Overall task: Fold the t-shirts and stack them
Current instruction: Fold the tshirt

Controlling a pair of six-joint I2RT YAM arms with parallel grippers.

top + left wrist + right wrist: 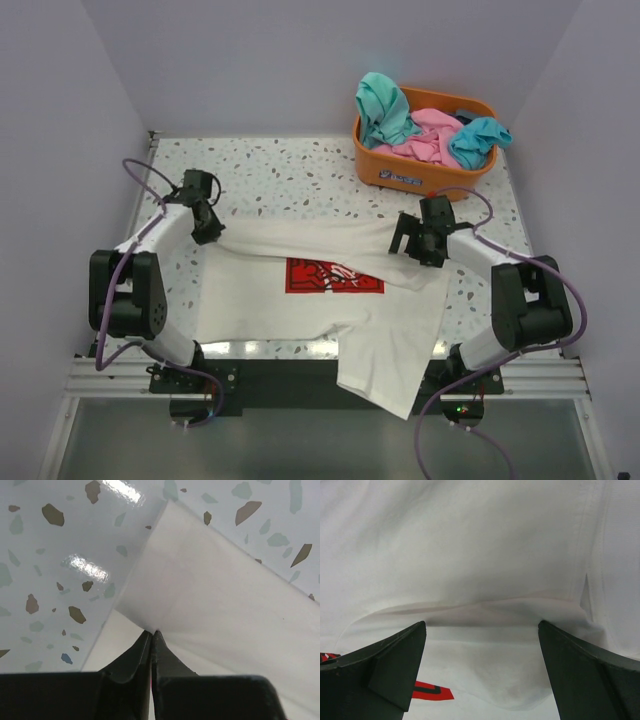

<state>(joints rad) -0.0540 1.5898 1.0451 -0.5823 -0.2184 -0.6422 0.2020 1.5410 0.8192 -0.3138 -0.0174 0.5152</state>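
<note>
The cream-white t-shirt (320,300) with a red print (332,277) lies spread on the table, its top part folded forward, one corner hanging over the near edge. My left gripper (208,232) is shut on the shirt's left fold edge (200,595), lifted slightly off the table. My right gripper (412,243) is open over the shirt's right fold edge (480,605), fingers (385,665) straddling a cloth ridge without holding it. Teal (382,105) and pink (430,135) t-shirts sit in the basket.
An orange plastic basket (400,172) stands at the back right of the speckled table (290,170). White walls enclose the table on the left, back and right. A metal rail (130,375) runs along the near edge.
</note>
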